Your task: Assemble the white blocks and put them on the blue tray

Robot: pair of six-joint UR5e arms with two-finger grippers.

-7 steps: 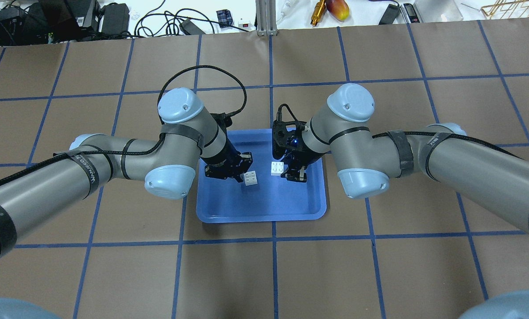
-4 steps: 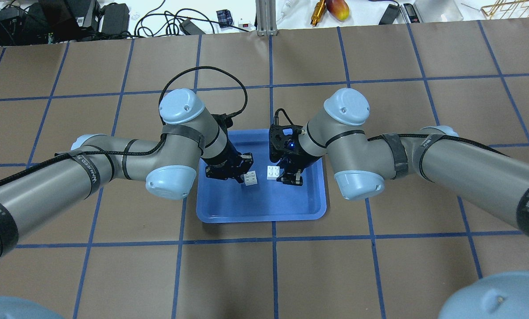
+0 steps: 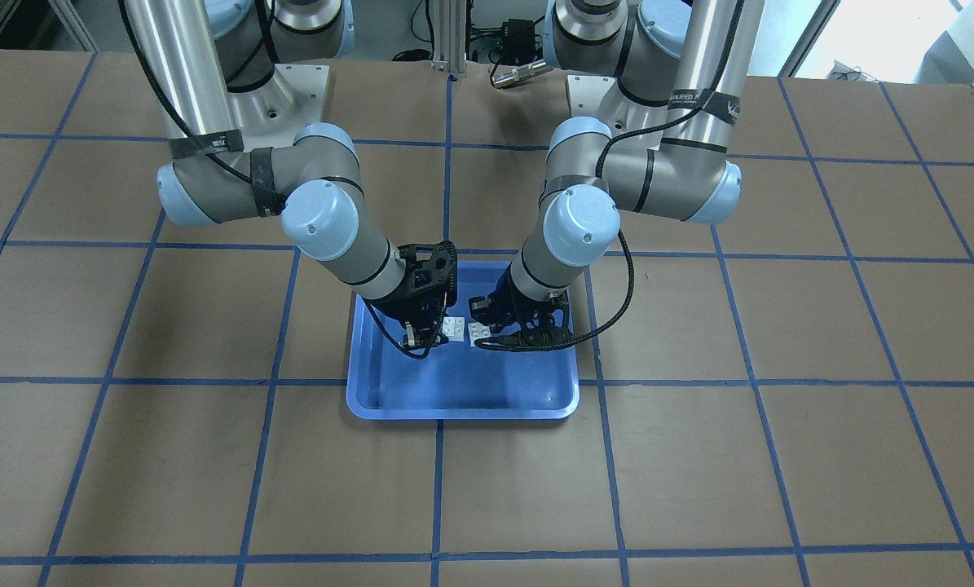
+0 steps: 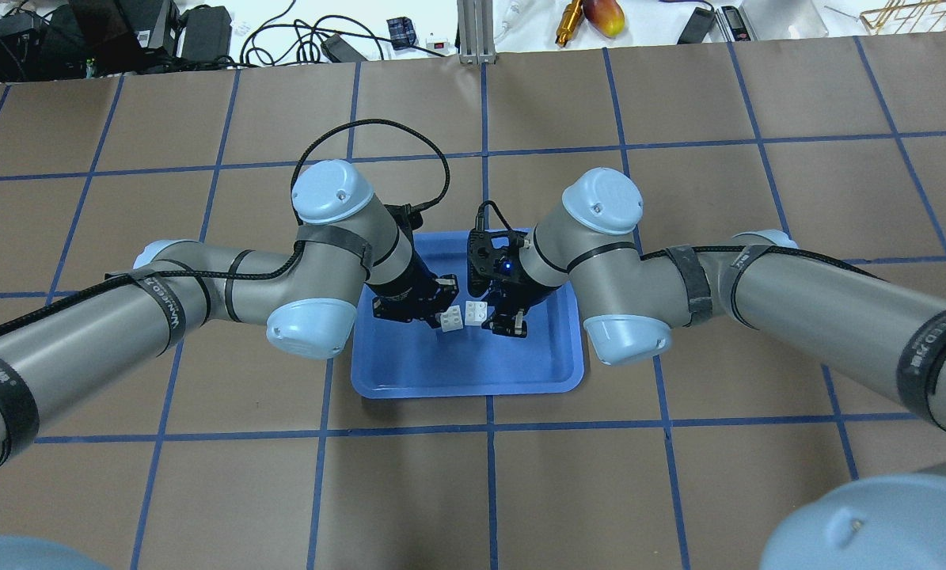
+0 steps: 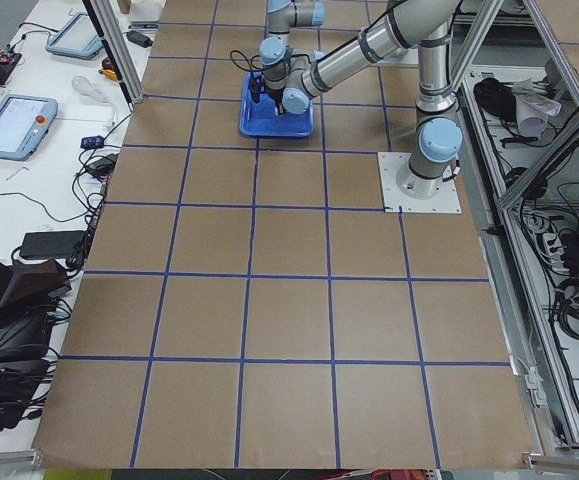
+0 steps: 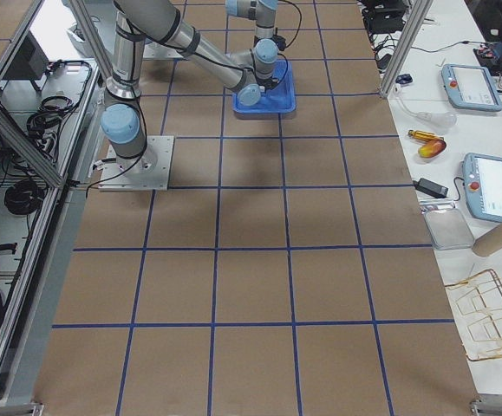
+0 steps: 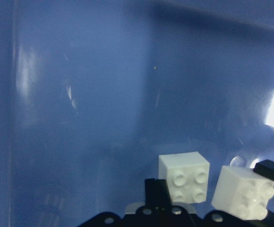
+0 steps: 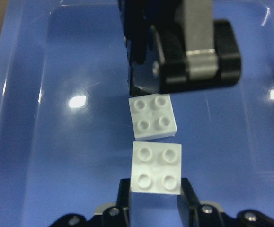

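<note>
**A:** What has been shifted since the earlier view?

**B:** The gap has been closed. The right white block [image 4: 476, 312] has been carried leftward and is now set just beside the left white block [image 4: 450, 319], which has hardly been moved.

**A:** From the left, then: how is the left gripper [image 4: 441, 310] set?

**B:** It is closed, empty, beside the left white block, which appears to be resting on the floor of the blue tray [image 4: 473, 368], studs up and slightly skewed. Only one finger is shown in its own wrist view, with the block in front of it rather than clamped.

**A:** And the two blocks together?

**B:** They are side by side in the middle of the tray, only the right one held, and a thin slit is seen between them in the right wrist view. Nothing is stacked yet. Both stud faces are turned upward, so a sideways push alone is not thought enough to join them.

**A:** And the right gripper [image 8: 155, 201]?

**B:** It is clamped on the right white block, with a dark finger pressed to each side.

**A:** Why is it all done over the tray?

**B:** Probably so that the joined pair can be set straight down and a dropped block can be caught by the rim. One block is judged to need raising over the other before it is pressed on.
</note>
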